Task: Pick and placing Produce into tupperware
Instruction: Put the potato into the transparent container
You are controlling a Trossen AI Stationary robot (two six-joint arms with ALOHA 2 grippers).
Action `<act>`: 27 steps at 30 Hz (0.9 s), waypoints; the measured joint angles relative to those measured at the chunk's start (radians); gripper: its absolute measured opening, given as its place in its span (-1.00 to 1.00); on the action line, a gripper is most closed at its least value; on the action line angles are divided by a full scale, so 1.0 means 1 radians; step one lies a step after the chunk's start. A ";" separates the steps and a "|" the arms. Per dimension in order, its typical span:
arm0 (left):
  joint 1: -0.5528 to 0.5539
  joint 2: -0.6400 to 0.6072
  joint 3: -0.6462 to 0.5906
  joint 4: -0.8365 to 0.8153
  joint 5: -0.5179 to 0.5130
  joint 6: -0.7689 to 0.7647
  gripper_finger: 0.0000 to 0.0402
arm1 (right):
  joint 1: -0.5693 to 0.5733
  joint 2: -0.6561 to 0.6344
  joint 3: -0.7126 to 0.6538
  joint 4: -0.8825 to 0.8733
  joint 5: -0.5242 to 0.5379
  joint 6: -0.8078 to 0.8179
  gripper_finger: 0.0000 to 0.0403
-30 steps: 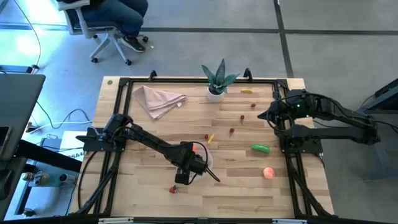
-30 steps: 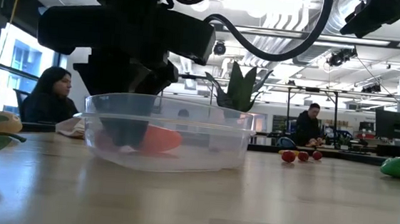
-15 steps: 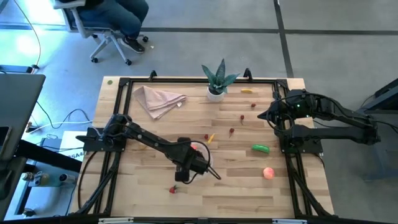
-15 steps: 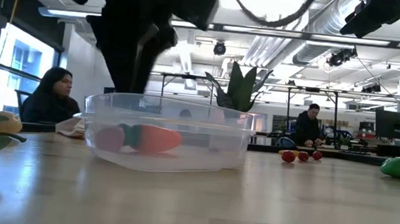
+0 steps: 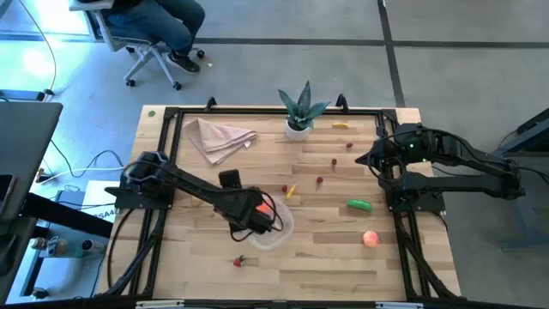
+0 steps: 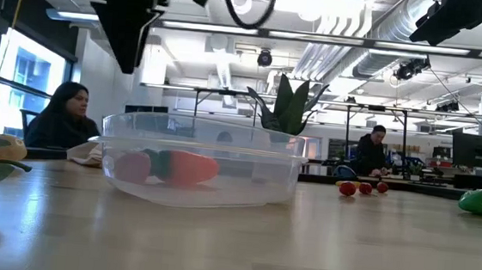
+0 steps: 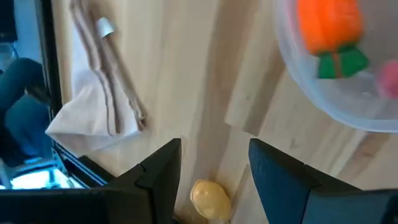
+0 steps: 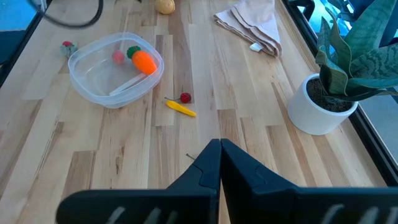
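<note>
The clear round tub (image 5: 280,232) (image 6: 200,162) (image 8: 115,68) rests on its base near the table's middle. An orange carrot (image 5: 259,206) (image 7: 328,25) (image 6: 188,167) and a small pink piece (image 8: 117,56) lie inside it. My left gripper (image 5: 243,221) (image 7: 214,165) (image 6: 136,40) hangs open and empty above the tub's left side. The green cucumber (image 5: 358,204), pink peach (image 5: 370,239), yellow banana (image 5: 340,125) and tiny red pieces (image 5: 319,181) lie loose on the table. My right gripper (image 5: 364,159) (image 8: 219,163) waits shut at the right edge.
The beige napkin (image 5: 219,137) (image 7: 102,118) and the potted plant (image 5: 298,112) (image 8: 339,81) sit near the far edge. A red-and-green piece (image 5: 240,261) lies near the tub, toward the near edge. A yellow sliver (image 8: 180,107) lies beyond the tub. People sit in the room behind.
My left gripper has risen out of the tub and drifted up and toward the table's left. The carrot stays lying in the tub with the pink piece beside it. The tub has not moved.
</note>
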 joint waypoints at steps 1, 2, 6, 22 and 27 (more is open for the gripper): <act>0.000 -0.031 -0.030 -0.001 -0.006 -0.022 -0.13 | 0.000 0.000 0.000 0.000 0.000 0.000 -1.00; 0.000 -0.060 -0.061 0.000 -0.008 -0.046 -0.14 | 0.000 0.000 0.000 0.000 0.000 0.000 -1.00; 0.001 -0.217 -0.238 0.070 -0.005 -0.159 -0.15 | 0.000 0.000 0.000 0.000 0.000 0.000 -1.00; 0.000 -1.010 -0.922 0.447 0.246 -0.743 -0.14 | 0.000 0.000 0.000 0.000 0.000 0.000 -1.00; 0.000 -1.084 -0.991 0.459 0.256 -0.902 -0.14 | 0.000 0.000 0.000 0.000 0.000 0.000 -1.00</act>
